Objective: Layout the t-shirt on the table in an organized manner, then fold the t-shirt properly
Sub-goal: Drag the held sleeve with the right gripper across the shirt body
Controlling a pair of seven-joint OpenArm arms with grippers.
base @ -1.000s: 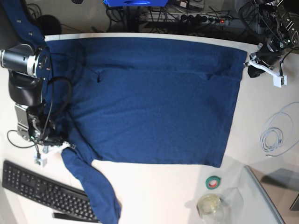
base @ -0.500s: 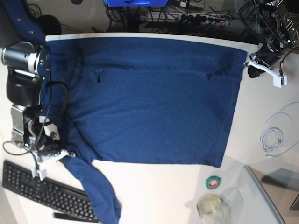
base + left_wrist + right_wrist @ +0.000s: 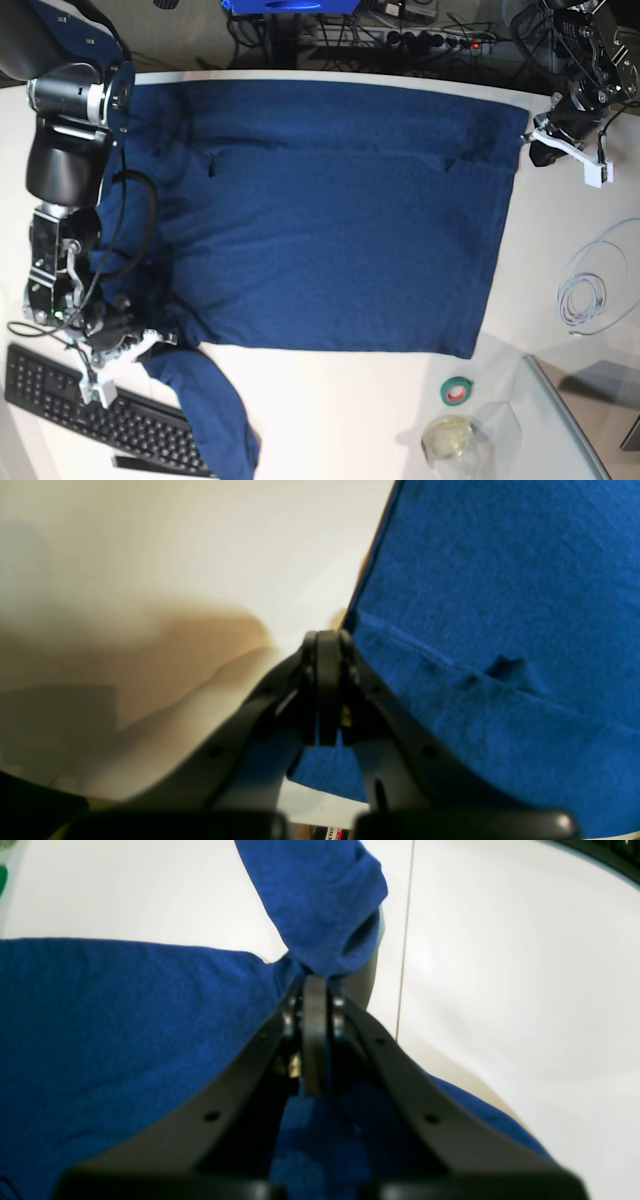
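The navy t-shirt (image 3: 330, 210) lies spread flat on the white table (image 3: 340, 410), its hem toward the right. One sleeve (image 3: 205, 410) trails toward the near edge. My right gripper (image 3: 150, 338) is at the near left, shut on the fabric where that sleeve meets the body. In the right wrist view the sleeve (image 3: 320, 900) bunches up just past the closed right gripper (image 3: 315, 985). My left gripper (image 3: 533, 140) is at the far right, shut just above the hem corner. The left wrist view shows the left gripper (image 3: 327, 640) closed at the t-shirt's (image 3: 500, 605) edge.
A black keyboard (image 3: 90, 405) lies just beside the right gripper, partly under the sleeve end. A green tape roll (image 3: 457, 391) and a clear jar (image 3: 450, 440) sit near the front. A coiled white cable (image 3: 590, 290) lies at the right. A thin seam (image 3: 405, 940) crosses the table.
My right gripper has closed on the sleeve's base and moved toward the near edge, pulling that fabric with it. The left gripper has held still at the hem corner.
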